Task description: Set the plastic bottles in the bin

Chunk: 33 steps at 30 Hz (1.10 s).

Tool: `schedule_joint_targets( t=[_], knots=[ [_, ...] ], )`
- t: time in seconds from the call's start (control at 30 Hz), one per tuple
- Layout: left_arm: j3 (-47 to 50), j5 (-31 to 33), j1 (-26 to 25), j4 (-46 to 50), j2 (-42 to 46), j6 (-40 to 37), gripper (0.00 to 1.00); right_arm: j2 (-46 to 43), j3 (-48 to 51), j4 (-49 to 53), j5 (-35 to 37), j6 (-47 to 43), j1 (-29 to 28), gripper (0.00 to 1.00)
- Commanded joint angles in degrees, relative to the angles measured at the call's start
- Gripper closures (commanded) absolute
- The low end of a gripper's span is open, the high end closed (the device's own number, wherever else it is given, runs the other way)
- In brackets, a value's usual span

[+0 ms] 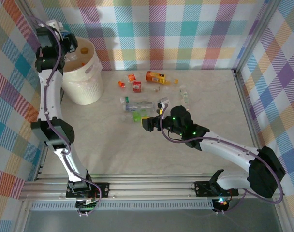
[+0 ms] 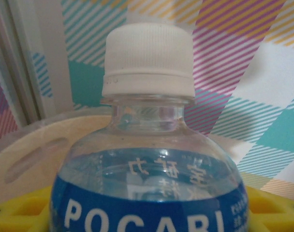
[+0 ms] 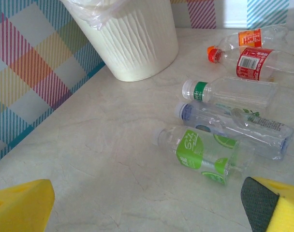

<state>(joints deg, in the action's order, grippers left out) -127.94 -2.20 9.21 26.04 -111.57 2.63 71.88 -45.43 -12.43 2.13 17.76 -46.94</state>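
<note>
The left hand [image 2: 147, 215] is pinching a blue-label bottle [image 2: 147, 159] between its yellow fingers [image 2: 21, 212], and the white ribbed cap [image 2: 148, 60] is pointing out past the fingertips. White capitals on the blue label are reading "POCARI", with their lower part running off the bottom of the wrist view. Above the word, a few characters are showing back to front through the clear shoulder, too faint to read. Just beyond this hand, the bin [image 2: 36, 154] is showing its cream rim and one slot handle.

The right hand [image 3: 147, 208] is hanging well above the worktop [image 3: 113, 159] with its fingers spread wide and gripping nothing. Directly ahead of it, a green-label bottle [image 3: 205, 154] is lying on its side; its label is carrying white lettering that starts with an "S", and the rest cannot be made out. Just past that, a clear bottle with a pale bluish cap [image 3: 234, 125] is lying flat, and beyond it lies a bottle with a white cap and green neck band [image 3: 224, 92]. Farther ahead and to this hand's right, a red-label bottle [image 3: 253, 63] with an orange cap is showing a block of print too small to read, with an orange-label bottle [image 3: 253, 37] just beyond it. The bin is standing ahead and to this hand's left, well apart from the fingers.
</note>
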Motion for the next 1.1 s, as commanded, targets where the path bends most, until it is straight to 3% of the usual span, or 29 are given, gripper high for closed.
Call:
schedule_joint_targets(
  t=[0.0, 0.2, 0.43, 0.77, 1.07],
  knots=[
    [-4.26, -6.98, 1.76, 0.98, -2.70, 2.24, 0.56, -1.96, -1.27, -0.13, 1.03, 0.87, -0.11, 0.00],
    [-5.57, -9.11, 2.03, 0.61, -7.40, 3.05, 0.55, -2.62, -0.69, 0.07, 2.05, 1.14, -0.08, 0.00],
    [-9.50, -18.01, 2.74, 1.74, -13.32, 4.82, 0.50, -2.71, -0.70, 1.63, 2.76, 0.79, -0.08, 0.00],
    [-9.52, -25.00, 2.74, 0.12, -16.02, 8.28, 0.41, -2.44, -0.10, 2.45, 3.11, 0.87, -0.09, 0.00],
    [-9.52, -25.45, 2.65, 0.24, -16.47, 9.56, 0.20, -2.48, 0.15, 3.04, 2.99, 0.52, -0.08, 0.00]
  ],
)
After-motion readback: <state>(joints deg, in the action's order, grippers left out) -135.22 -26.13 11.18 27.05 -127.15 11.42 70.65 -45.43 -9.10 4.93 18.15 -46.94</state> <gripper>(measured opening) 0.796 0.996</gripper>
